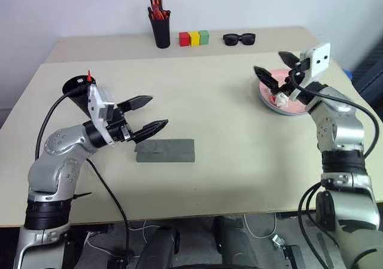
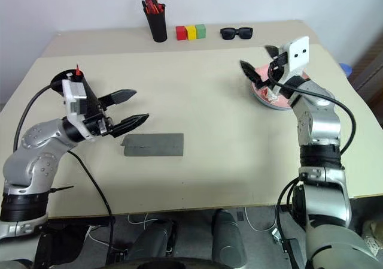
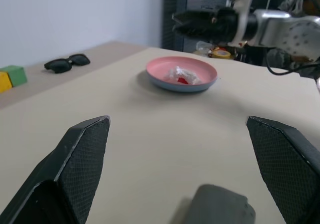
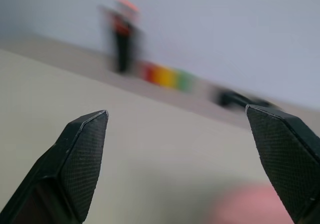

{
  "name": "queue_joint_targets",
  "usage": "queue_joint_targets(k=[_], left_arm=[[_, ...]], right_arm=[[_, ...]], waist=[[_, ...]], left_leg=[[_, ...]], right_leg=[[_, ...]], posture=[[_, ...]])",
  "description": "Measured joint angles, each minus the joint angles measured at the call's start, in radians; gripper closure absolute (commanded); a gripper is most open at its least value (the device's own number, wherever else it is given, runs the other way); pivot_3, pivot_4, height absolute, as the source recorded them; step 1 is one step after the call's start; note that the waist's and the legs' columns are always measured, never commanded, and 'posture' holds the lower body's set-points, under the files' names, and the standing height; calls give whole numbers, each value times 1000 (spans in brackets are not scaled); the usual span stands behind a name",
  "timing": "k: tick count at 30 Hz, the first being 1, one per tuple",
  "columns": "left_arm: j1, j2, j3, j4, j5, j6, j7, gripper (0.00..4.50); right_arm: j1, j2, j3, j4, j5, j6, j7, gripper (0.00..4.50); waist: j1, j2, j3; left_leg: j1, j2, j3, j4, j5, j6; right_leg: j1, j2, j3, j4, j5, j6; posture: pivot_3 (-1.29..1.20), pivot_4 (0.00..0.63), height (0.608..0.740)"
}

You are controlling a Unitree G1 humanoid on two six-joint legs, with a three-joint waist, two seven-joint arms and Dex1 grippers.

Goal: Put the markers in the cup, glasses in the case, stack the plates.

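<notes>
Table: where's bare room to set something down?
Widest free patch: the middle of the table, between the grey case and the stacked plates. The near edge in front of the case is bare too. Crowded: the back strip with pen holder, blocks, sunglasses; the left, around the cup.

This looks like a robot test room or lab, not a home. A big plain beige table [image 1: 227,179] stands against a bare white wall [image 1: 251,5]. Along the tabletop's far edge sit a straight black pen holder full of orange-red markers [image 1: 160,26], three little blocks in red, yellow and green [image 1: 194,38], and chunky black sunglasses [image 1: 239,39], lined up like test things. Loose black and white cables [image 1: 143,230] lie on the floor under the near edge. The left wrist view shows dark racks with gear [image 3: 200,4] past the far right corner.
</notes>
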Motion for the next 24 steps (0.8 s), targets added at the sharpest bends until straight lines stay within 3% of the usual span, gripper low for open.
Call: queue_joint_targets(k=[5,8,14,24], left_arm=[[80,31,37,-55,-9,0,-1,0],[154,58,56,-91,-35,1,-42,0],[225,83,91,-83,-38,-24,-77,0],[205,76,99,42,4,-100,-105,0]], right_arm=[[259,-99,80,-349,176,178,254,25],[341,-145,121,-461,207,228,327,25],[291,-189,124,-399,244,361,347,25],[333,-190,137,-441,131,225,307,25]], waist=[[10,0,0],[-2,0,0],[6,0,0],[9,0,0]], left_leg=[[0,0,0,1,-1,1],[1,0,3,2,-1,1],[1,1,4,4,-1,1],[0,1,4,4,-1,2]], right_leg=[[1,-1,0,0,0,1],[1,-1,0,0,0,1],[2,-1,0,1,0,-1],[1,-2,-1,-1,0,0]], posture=[[0,150,740],[0,150,740],[0,150,740],[0,150,740]])
